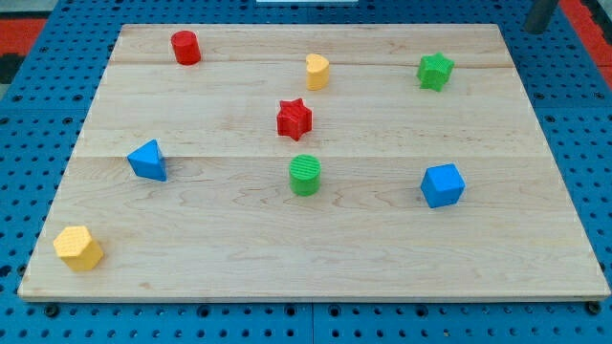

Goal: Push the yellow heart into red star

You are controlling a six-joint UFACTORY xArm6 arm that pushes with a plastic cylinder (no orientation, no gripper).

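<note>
The yellow heart (pixel 317 72) sits near the view's top, just right of centre. The red star (pixel 295 119) lies a short way below it and slightly to the left, with a gap between them. My tip (pixel 538 30) shows at the view's top right corner, beyond the wooden board's edge, far to the right of both blocks and touching nothing.
The wooden board (pixel 191 258) rests on a blue pegboard. On it are a red cylinder (pixel 185 47), a green star (pixel 435 71), a blue triangular block (pixel 148 161), a green cylinder (pixel 305 175), a blue cube (pixel 442 185) and a yellow hexagonal block (pixel 78 248).
</note>
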